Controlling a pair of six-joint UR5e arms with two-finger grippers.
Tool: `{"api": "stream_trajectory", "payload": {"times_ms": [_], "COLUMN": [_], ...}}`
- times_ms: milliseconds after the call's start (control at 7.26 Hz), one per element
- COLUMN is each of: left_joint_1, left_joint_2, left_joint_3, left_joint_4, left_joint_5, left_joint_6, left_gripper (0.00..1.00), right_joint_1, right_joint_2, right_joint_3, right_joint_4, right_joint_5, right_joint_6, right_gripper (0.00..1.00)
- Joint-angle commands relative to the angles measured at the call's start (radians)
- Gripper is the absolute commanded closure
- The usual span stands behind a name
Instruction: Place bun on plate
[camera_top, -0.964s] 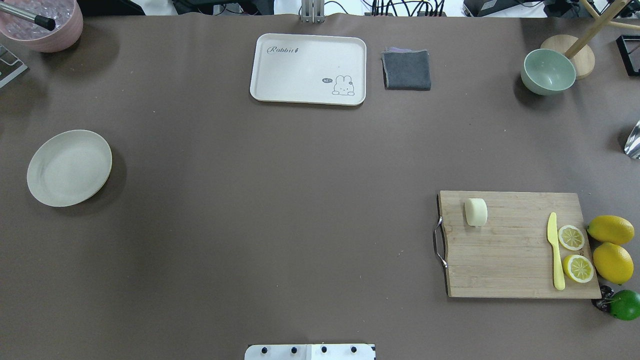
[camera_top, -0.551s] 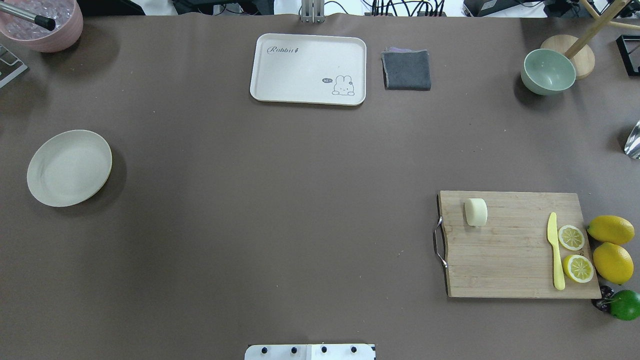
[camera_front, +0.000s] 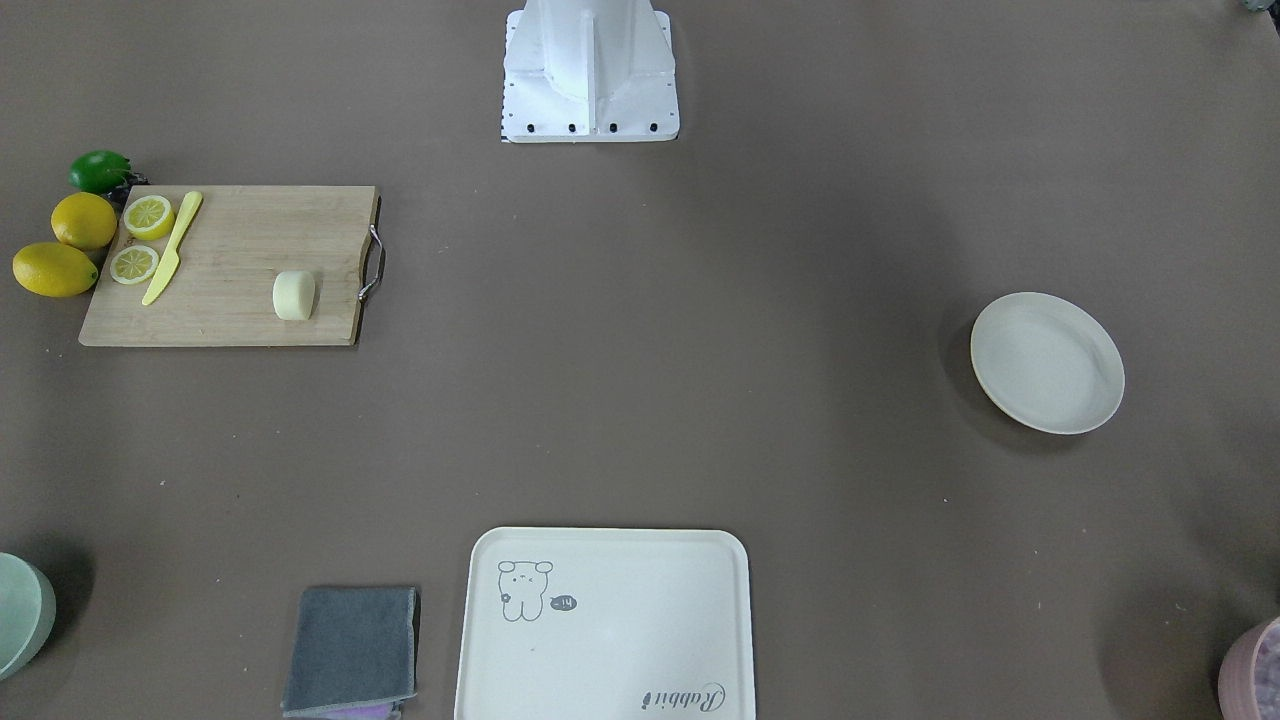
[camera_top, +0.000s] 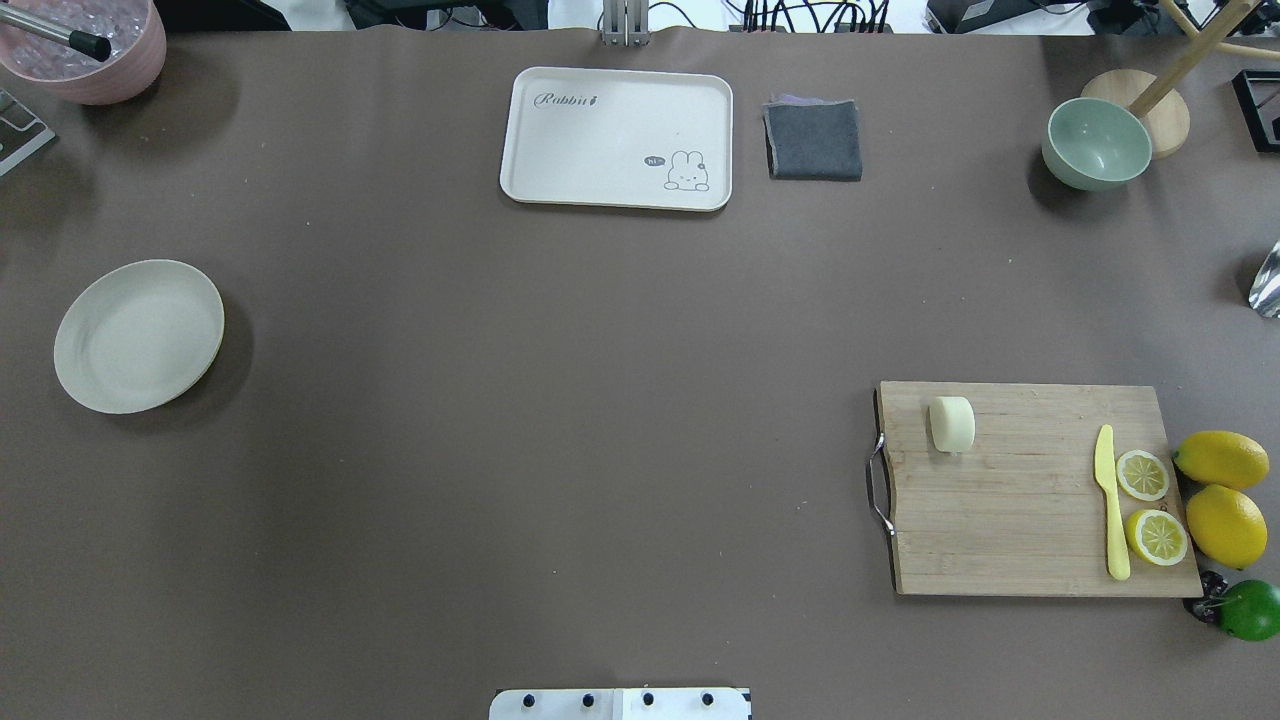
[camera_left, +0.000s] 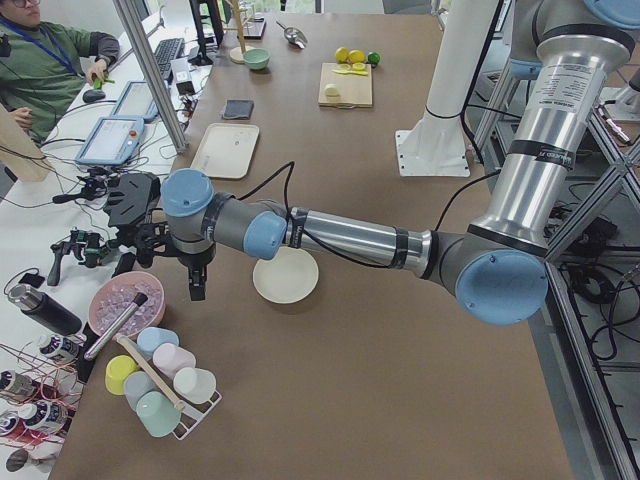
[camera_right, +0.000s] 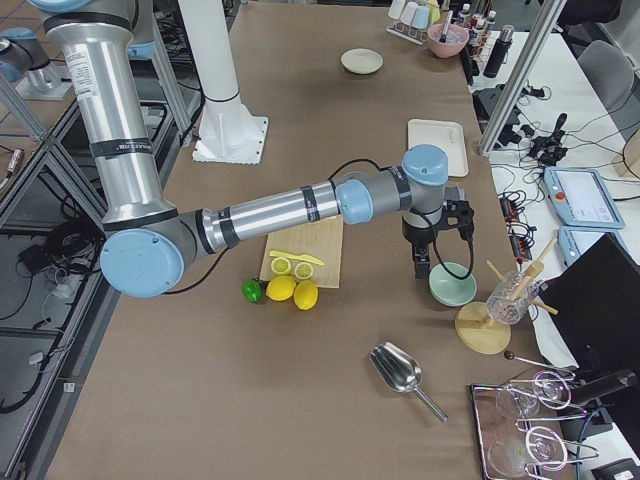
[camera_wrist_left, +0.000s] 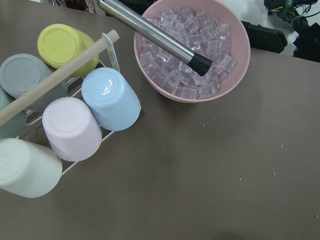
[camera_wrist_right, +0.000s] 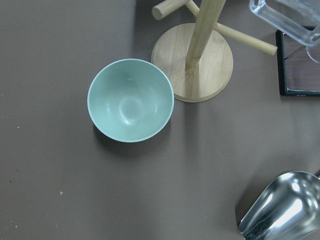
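The bun (camera_top: 951, 423) lies on its side at the handle end of a wooden cutting board (camera_top: 1020, 510), also seen in the front view as the bun (camera_front: 294, 295). The plate (camera_top: 138, 336) sits bare at the table's far left, the plate (camera_front: 1046, 362) on the front view's right. My left gripper (camera_left: 197, 283) shows only in the exterior left view, hanging past the plate (camera_left: 285, 275) beside a pink ice bowl. My right gripper (camera_right: 423, 268) shows only in the exterior right view, hovering by a green bowl. I cannot tell whether either is open or shut.
A cream tray (camera_top: 616, 138) and grey cloth (camera_top: 813, 139) lie at the back. Lemon halves, a yellow knife (camera_top: 1110, 510), whole lemons and a lime crowd the board's right end. A green bowl (camera_wrist_right: 131, 100), wooden stand (camera_wrist_right: 192, 60), metal scoop (camera_wrist_right: 280, 207), ice bowl (camera_wrist_left: 192, 47) and cup rack (camera_wrist_left: 70, 125) are nearby.
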Motion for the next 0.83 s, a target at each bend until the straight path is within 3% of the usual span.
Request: {"api": "stream_trajectory", "payload": {"times_ms": [0, 413, 688], "left_joint_1": [0.001, 0.032, 0.071], "left_joint_2": [0.002, 0.018, 0.126], "left_joint_3": [0.028, 0.007, -0.006], "left_joint_4": [-0.007, -0.014, -0.224], "left_joint_5": [-0.002, 0.009, 0.004], "left_joint_6": [0.01, 0.016, 0.074], "left_gripper": [0.02, 0.02, 0.02], "right_joint_1": [0.0, 0.0, 0.0], "right_joint_2": [-0.01, -0.004, 0.0], "right_joint_3": [0.002, 0.006, 0.012], "right_joint_4": [-0.001, -0.001, -0.001], "right_joint_5": [0.001, 0.004, 0.004], "right_joint_6": [0.0, 0.003, 0.005], "right_gripper": [0.0, 0.0, 0.0]}}
